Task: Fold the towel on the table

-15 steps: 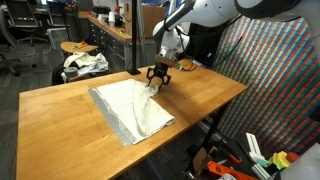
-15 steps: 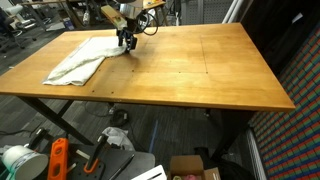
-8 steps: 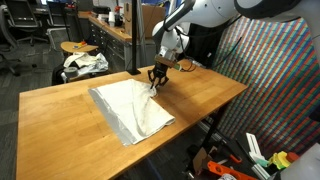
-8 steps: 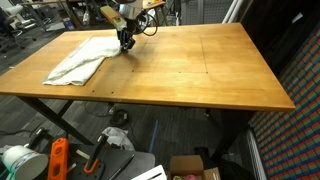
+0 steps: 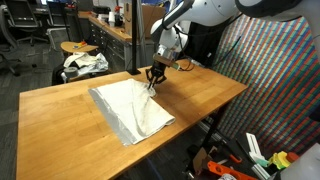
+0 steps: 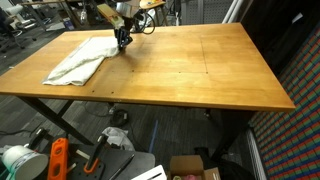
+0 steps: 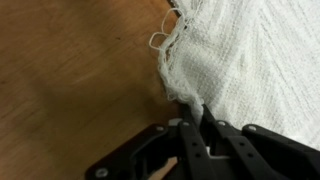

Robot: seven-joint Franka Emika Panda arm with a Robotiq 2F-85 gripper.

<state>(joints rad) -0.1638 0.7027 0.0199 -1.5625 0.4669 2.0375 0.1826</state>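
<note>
A white towel [image 5: 130,107] lies spread on the wooden table [image 5: 60,120], a little rumpled in an exterior view [image 6: 80,60]. My gripper [image 5: 153,80] is at the towel's far corner, near the table's back edge, also seen in an exterior view [image 6: 122,40]. In the wrist view the black fingers [image 7: 183,128] are shut on the frayed corner of the towel [image 7: 245,60], and a pinch of white cloth rises between them at the gripper [image 7: 194,118]. The corner looks slightly lifted off the wood.
A round stool with crumpled white cloth [image 5: 82,62] stands behind the table. Below the table's front lie an orange tool [image 6: 58,160], a box [image 6: 195,168] and a bucket [image 6: 15,160]. A patterned screen [image 5: 270,80] stands beside the table.
The fingers have shut on the towel's corner; a second ago they stood open around it. The gripper has since shifted slightly sideways with the corner.
</note>
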